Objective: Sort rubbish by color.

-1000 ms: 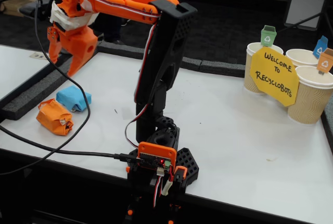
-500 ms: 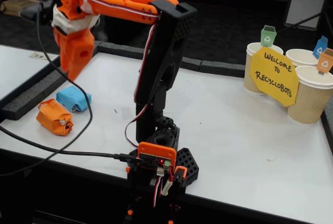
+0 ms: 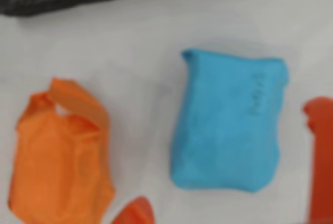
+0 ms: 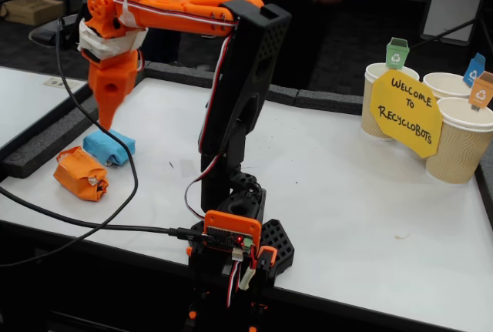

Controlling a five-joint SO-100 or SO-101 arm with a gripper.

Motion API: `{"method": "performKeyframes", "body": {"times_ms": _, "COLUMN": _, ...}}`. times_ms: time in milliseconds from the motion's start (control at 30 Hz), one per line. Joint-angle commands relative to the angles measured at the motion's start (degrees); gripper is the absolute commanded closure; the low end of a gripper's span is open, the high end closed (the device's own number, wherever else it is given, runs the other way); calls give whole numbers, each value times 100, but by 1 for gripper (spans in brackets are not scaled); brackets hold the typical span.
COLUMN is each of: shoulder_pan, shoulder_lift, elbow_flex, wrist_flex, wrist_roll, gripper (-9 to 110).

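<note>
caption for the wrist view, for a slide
Gripper hangs above the blue bundle, orange bundle beside it.

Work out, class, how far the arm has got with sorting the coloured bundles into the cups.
Done: nothing that shows; no bundle can be seen in any cup. In hand: the gripper hangs above the blue bundle, fingers either side of it in the wrist view, holding nothing. Left: the blue bundle and the orange bundle both lie on the table, far from the cups.
</note>
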Motion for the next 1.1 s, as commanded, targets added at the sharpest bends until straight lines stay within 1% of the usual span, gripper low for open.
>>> {"method": "performKeyframes", "body": {"times_ms": 0, "shoulder_pan": -202, "shoulder_lift": 18, "elbow_flex": -431, "wrist_flex": -158, "wrist_roll": 510, "gripper": 73}}
{"method": "performKeyframes", "body": {"times_ms": 167, "shoulder_pan": -413, "shoulder_lift": -492, "elbow_flex": -677, "wrist_flex": -264, "wrist_roll": 800, "gripper": 73}}
{"method": "performKeyframes", "body": {"times_ms": 267, "shoulder_pan": -404, "shoulder_lift": -615, "elbow_flex": -729, "wrist_flex": -562, "wrist_roll": 844, "gripper": 73}}
{"method": "performKeyframes", "body": {"times_ms": 567, "shoulder_pan": 264, "shoulder_lift": -694, "elbow_flex": -642, "wrist_flex": -1415, "wrist_roll": 853, "gripper": 76}}
{"method": "performKeyframes", "body": {"times_ms": 833, "shoulder_pan": 360, "shoulder_lift": -1178, "elbow_flex": -642, "wrist_flex": -1617, "wrist_roll": 879, "gripper": 76}}
{"method": "performKeyframes", "body": {"times_ms": 1067, "shoulder_pan": 387, "shoulder_lift": -1362, "elbow_flex": -650, "wrist_flex": -1608, "wrist_roll": 1222, "gripper": 75}}
